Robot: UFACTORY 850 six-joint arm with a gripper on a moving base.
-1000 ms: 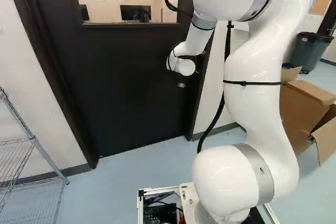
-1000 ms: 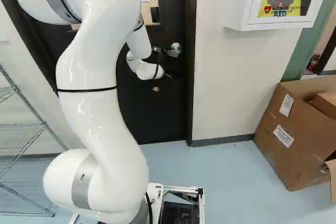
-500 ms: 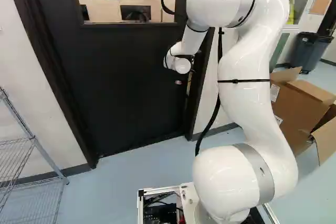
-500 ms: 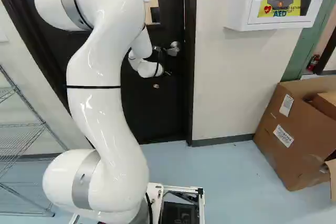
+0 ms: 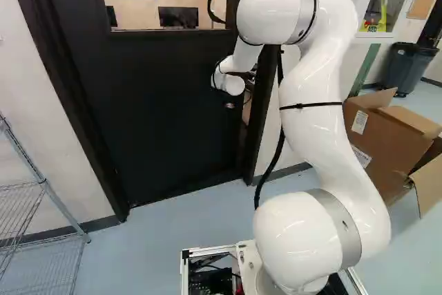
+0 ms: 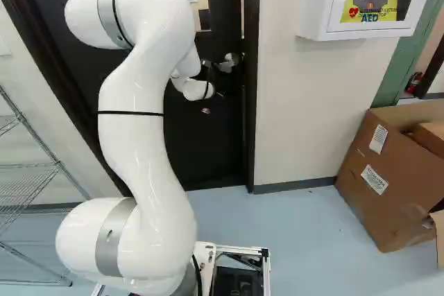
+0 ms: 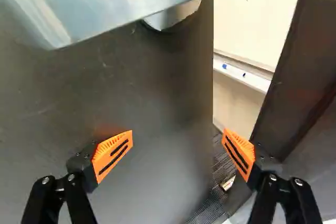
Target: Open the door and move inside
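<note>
Floor (image 5: pixel 135 257); arched arm (image 5: pixel 314 136), perhaps against door (image 5: pixel 159 101)

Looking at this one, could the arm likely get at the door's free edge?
Probably yes: the door stands ajar, the end effector is open before its free edge, and nothing visible lies between them. The door frame close alongside could make it tight, though.
</note>
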